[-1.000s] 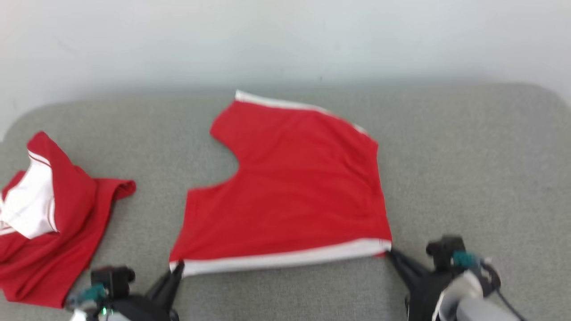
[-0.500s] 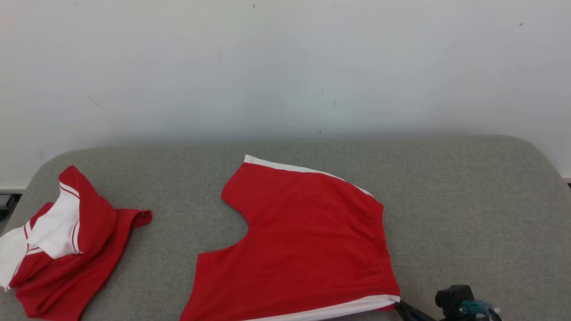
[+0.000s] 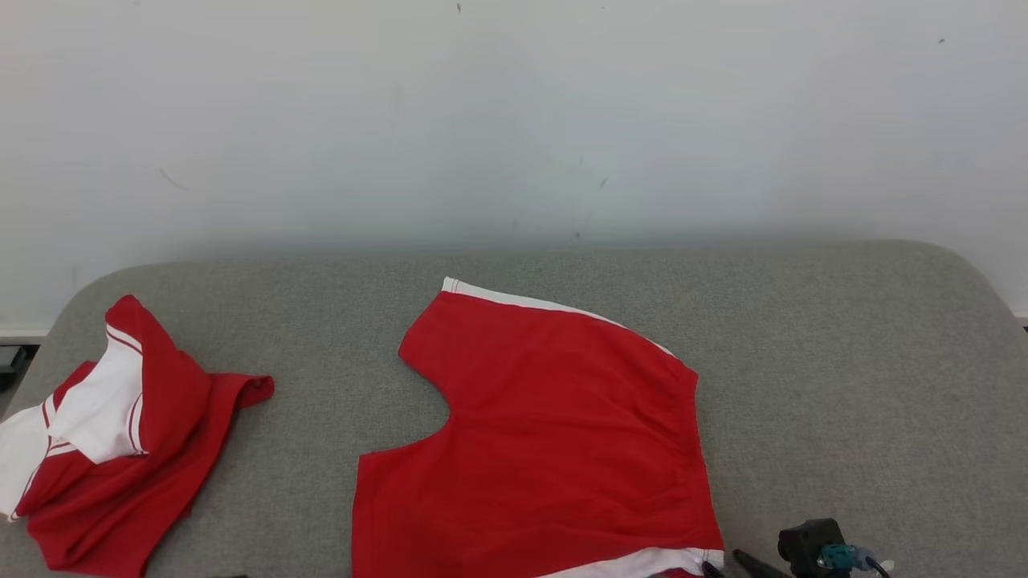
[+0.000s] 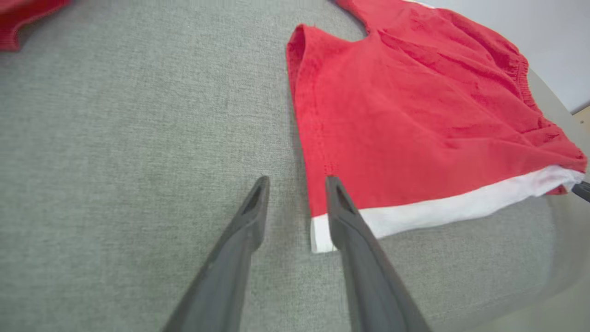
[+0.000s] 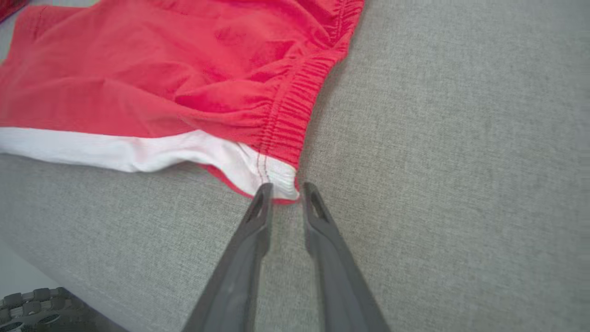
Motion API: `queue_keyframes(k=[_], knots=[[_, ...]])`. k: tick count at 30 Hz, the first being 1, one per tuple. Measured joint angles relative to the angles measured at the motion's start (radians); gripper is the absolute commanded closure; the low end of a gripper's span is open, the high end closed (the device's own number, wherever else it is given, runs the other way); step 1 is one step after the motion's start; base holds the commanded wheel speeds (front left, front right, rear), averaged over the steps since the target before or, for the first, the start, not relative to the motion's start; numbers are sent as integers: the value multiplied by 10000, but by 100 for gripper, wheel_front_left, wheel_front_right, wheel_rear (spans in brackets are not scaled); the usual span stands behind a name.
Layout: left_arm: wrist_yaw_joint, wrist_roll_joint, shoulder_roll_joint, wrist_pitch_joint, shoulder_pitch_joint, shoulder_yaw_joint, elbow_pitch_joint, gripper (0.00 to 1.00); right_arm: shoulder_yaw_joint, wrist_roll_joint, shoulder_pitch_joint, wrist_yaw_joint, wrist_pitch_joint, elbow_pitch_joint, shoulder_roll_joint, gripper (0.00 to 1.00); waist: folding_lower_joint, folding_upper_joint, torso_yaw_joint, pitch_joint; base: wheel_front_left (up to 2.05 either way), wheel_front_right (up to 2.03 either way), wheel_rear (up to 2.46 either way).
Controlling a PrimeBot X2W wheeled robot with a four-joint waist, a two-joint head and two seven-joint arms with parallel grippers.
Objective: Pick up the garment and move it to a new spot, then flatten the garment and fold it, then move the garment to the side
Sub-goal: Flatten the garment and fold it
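Red shorts (image 3: 546, 449) with a white side stripe lie spread flat on the grey padded table (image 3: 843, 385). In the left wrist view my left gripper (image 4: 296, 184) is open and low over the table at the shorts' (image 4: 415, 115) near-left corner. Its right finger overlaps the white stripe's end. In the right wrist view my right gripper (image 5: 286, 188) stands narrowly open, with the white waistband corner (image 5: 279, 177) of the shorts just at its tips. The head view catches the right gripper (image 3: 723, 563) at the bottom edge beside that corner.
A second red and white garment (image 3: 112, 449) lies crumpled at the table's left end. A pale wall (image 3: 514, 120) runs behind the table. The table's near edge and the floor show at the lower left of the right wrist view, along with a dark ridged part (image 5: 27, 313).
The head camera tilted up, so the whole picture slid down. The grippers have dropped towards the bottom edge of the head view. The shorts' near-left edge now lies drawn in and straighter.
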Motion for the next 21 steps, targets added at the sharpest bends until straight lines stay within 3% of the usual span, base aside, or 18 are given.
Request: queue_keyframes(k=[5,12,15,18,21], knots=[[100,-169,253,-140,6,439,-119,0,-359,249,53,-125,-13,-359,-105,0,0,0,-22,23,0,0,0],[328,-211,732,-456,4,1156,-989,0,-924,984,453,84,-165,-2069,-531,0,0,0,-87,123,0,0,0],[454,-169,780,-545,0,1524,-1333,0,-1229,920,431,-109,-581,-2652,-663,0,0,0,-155,169,0,0,0],[539,48,773,-614,-18,1753,-1569,0,-1603,683,373,-616,-966,-2897,-825,0,0,0,-192,218,0,0,0],[623,391,790,-616,-28,1931,-1682,0,-1833,410,360,-876,-1166,-3093,-955,0,0,0,-203,267,0,0,0]])
